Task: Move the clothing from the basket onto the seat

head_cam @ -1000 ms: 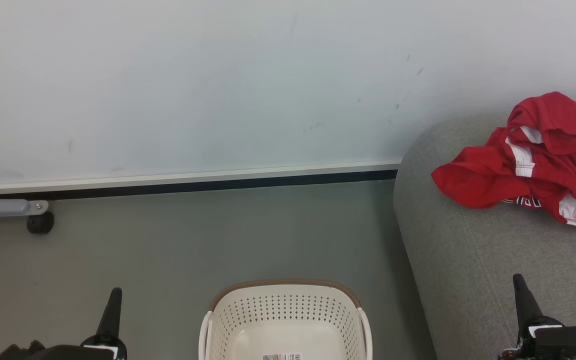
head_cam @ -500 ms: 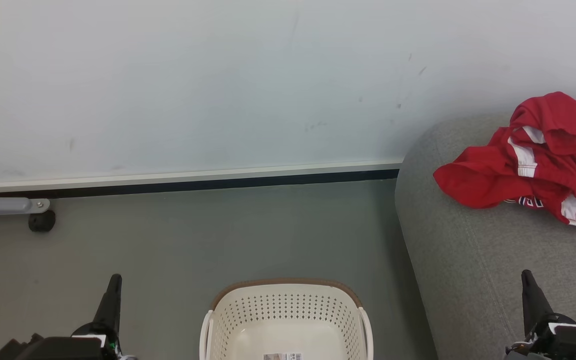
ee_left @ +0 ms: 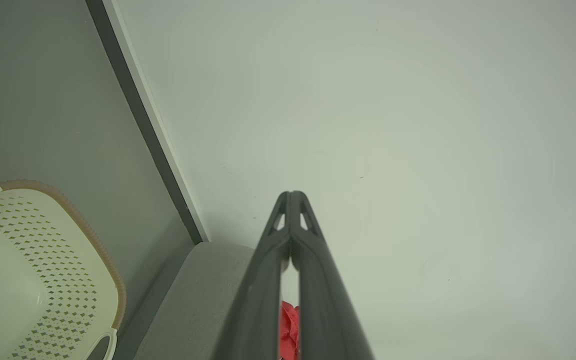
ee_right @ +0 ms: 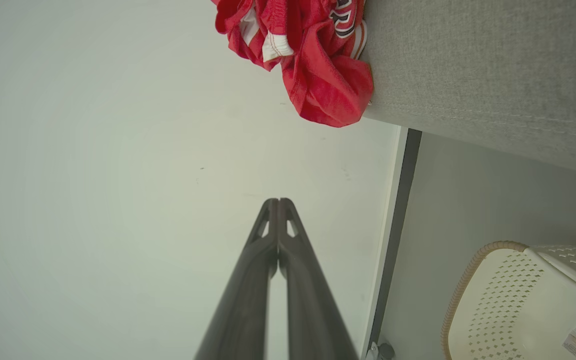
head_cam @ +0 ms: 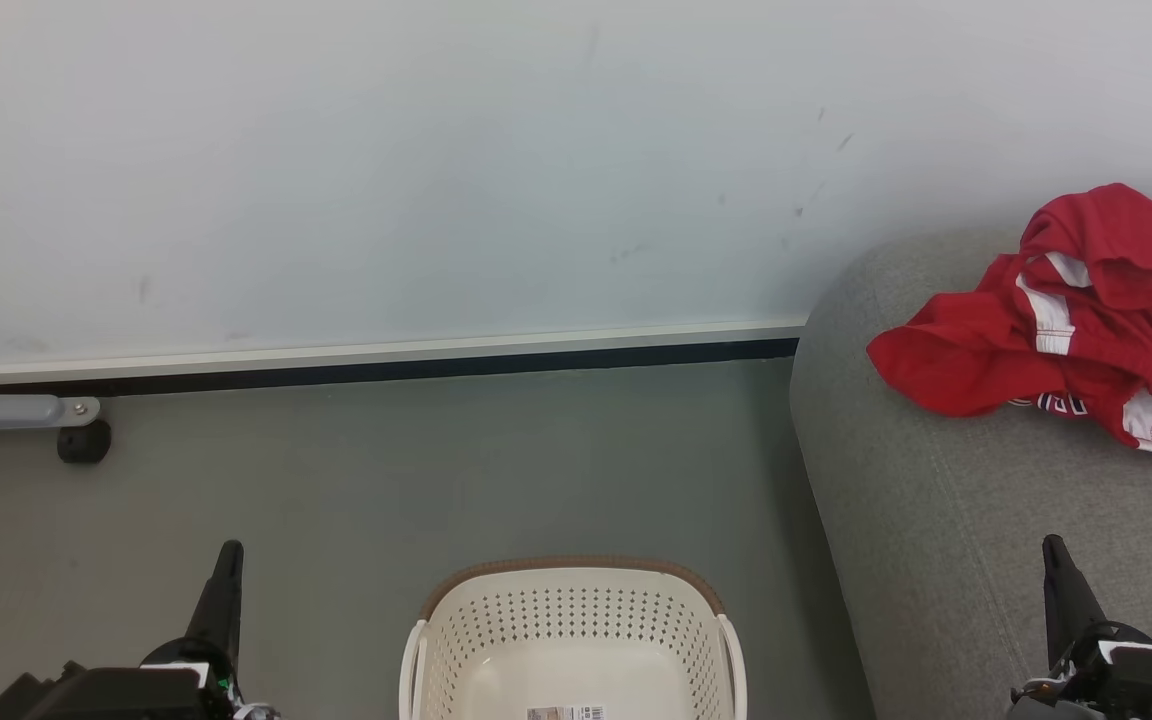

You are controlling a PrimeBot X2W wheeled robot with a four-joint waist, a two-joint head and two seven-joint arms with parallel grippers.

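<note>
The red clothing [head_cam: 1086, 320] with white bands lies crumpled on the grey seat [head_cam: 946, 520] at the right; the right wrist view has the clothing [ee_right: 313, 55] on the seat [ee_right: 488, 75], dark lettering showing. The cream basket [head_cam: 571, 640] with a brown rim stands on the floor at bottom centre, holding just a barcode label. My left gripper [head_cam: 226, 560] is shut at lower left, beside the basket, its fingertips [ee_left: 292, 197] touching with nothing between them. My right gripper [head_cam: 1054, 555] is shut over the seat's near part, well short of the clothing; its fingertips [ee_right: 278, 205] meet too.
A white wall with a dark baseboard [head_cam: 376, 368] runs behind the grey floor [head_cam: 386, 470]. A grey metal leg with a black caster [head_cam: 83, 440] stands at the far left by the wall.
Both grippers have risen slightly and stay shut. The clothing and the basket lie where they were.
</note>
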